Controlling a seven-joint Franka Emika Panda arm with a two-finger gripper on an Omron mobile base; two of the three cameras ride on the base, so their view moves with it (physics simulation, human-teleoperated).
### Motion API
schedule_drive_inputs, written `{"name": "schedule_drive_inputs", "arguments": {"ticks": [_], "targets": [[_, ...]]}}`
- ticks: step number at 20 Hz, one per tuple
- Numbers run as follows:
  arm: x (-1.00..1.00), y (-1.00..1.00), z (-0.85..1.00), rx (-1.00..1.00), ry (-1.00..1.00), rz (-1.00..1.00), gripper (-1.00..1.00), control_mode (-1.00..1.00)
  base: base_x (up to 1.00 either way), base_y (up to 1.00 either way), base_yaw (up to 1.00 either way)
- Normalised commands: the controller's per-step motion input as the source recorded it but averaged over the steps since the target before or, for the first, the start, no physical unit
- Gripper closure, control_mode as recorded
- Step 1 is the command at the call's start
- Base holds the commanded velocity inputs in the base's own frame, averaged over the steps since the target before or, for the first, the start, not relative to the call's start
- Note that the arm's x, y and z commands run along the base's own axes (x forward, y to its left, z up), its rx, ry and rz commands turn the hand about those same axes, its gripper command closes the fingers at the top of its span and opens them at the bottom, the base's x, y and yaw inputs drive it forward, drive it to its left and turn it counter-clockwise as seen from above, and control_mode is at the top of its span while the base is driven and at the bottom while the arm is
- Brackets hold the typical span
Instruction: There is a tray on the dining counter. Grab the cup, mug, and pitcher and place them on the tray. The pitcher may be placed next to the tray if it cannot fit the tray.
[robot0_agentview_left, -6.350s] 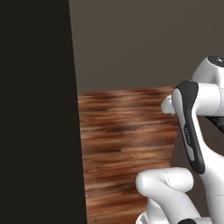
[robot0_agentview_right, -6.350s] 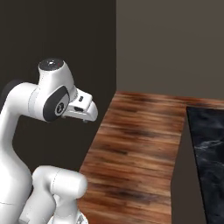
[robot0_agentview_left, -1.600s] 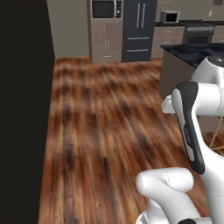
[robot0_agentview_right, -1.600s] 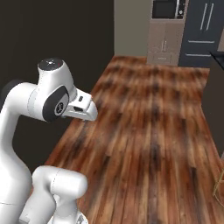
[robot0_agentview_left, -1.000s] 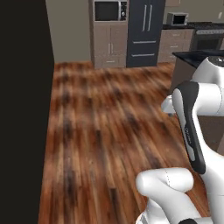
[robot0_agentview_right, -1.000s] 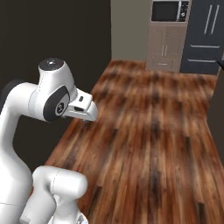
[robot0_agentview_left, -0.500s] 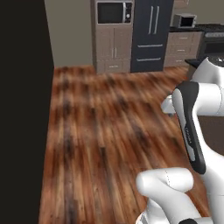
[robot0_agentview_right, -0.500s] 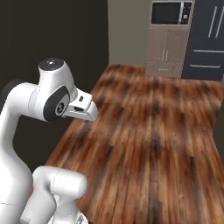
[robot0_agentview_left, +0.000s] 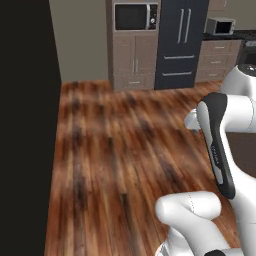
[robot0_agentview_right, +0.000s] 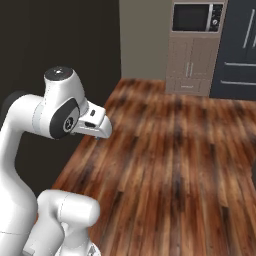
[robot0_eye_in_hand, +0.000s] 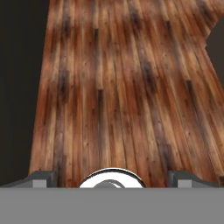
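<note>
— None of the task's things are turning up yet: no tray, cup, mug or pitcher, and I cannot tell where the dining counter is standing from here.

— So what is lying ahead?

— Wood floor (robot0_agentview_left: 115, 165), mostly. Beyond it, at the far wall, a microwave (robot0_agentview_left: 136, 16) is sitting in tan cabinets (robot0_agentview_left: 134, 60) beside a dark fridge (robot0_agentview_left: 181, 42). A black wall (robot0_agentview_left: 25, 125) is running down the left.

— And the gripper (robot0_eye_in_hand: 112, 178)?

— Its fingers (robot0_eye_in_hand: 41, 178) are standing spread wide over bare floor, holding nothing. The arm (robot0_agentview_right: 55, 115) is sitting folded above the base.

— What could go wrong?

— I'm judging the base is nowhere near its goods. If it is driving while hugging that black wall, the arm's elbow could clip it. And if it is stopping short or at a bad angle to the counter, the arm will be overreaching, perhaps knocking the tall pitcher over.
</note>
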Motion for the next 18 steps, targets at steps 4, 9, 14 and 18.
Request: {"name": "schedule_drive_inputs", "arguments": {"ticks": [4,9,14,18], "targets": [[0.0,0.0,0.0,0.0,0.0,0.0,-1.0,1.0,1.0,0.19,0.0],[0.0,0.0,0.0,0.0,0.0,0.0,-1.0,1.0,1.0,0.2,0.0],[0.0,0.0,0.0,0.0,0.0,0.0,-1.0,1.0,1.0,0.2,0.0],[0.0,0.0,0.0,0.0,0.0,0.0,-1.0,1.0,1.0,0.17,0.0]]}}
